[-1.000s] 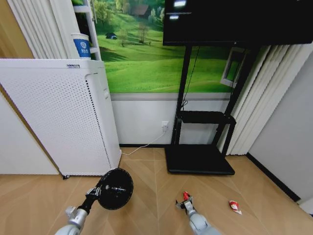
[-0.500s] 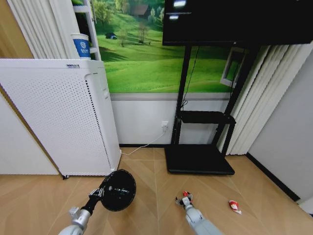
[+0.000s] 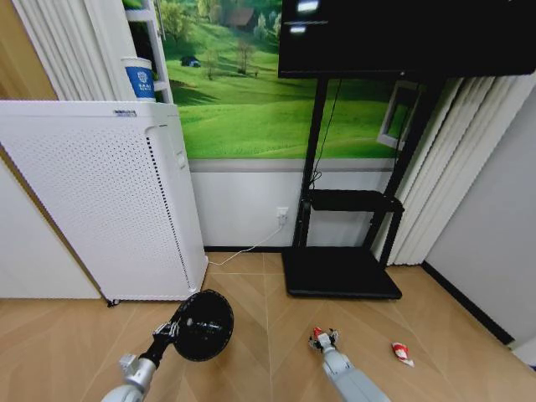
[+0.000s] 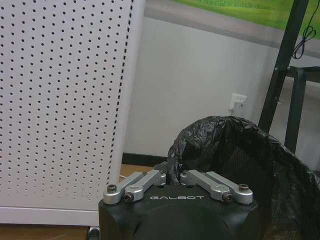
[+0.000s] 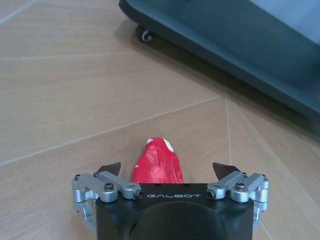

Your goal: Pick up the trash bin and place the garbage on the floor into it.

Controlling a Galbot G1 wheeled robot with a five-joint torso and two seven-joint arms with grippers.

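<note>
The trash bin (image 3: 203, 325), black mesh lined with a black bag, hangs at lower left over the floor (image 3: 260, 368), in front of the white appliance. My left gripper (image 3: 167, 332) is shut on its rim; in the left wrist view the left gripper (image 4: 172, 176) pinches the bag-covered rim of the trash bin (image 4: 240, 160). My right gripper (image 3: 323, 339) is low over the planks, open. In the right wrist view a red wad (image 5: 157, 162) of garbage lies on the floor (image 5: 75, 100) between the spread fingers of the right gripper (image 5: 166, 169). A red-and-white wrapper (image 3: 403, 353) lies further right.
A tall white perforated appliance (image 3: 100, 201) stands at the left against the wall. The black TV-stand base (image 3: 342, 273) sits on castors just beyond the right gripper, and its edge (image 5: 240, 55) shows close ahead. Curtains hang at the right.
My right gripper has shifted slightly right and forward around the red wad. The left arm swung the bin a little right a second ago and has held still since.
</note>
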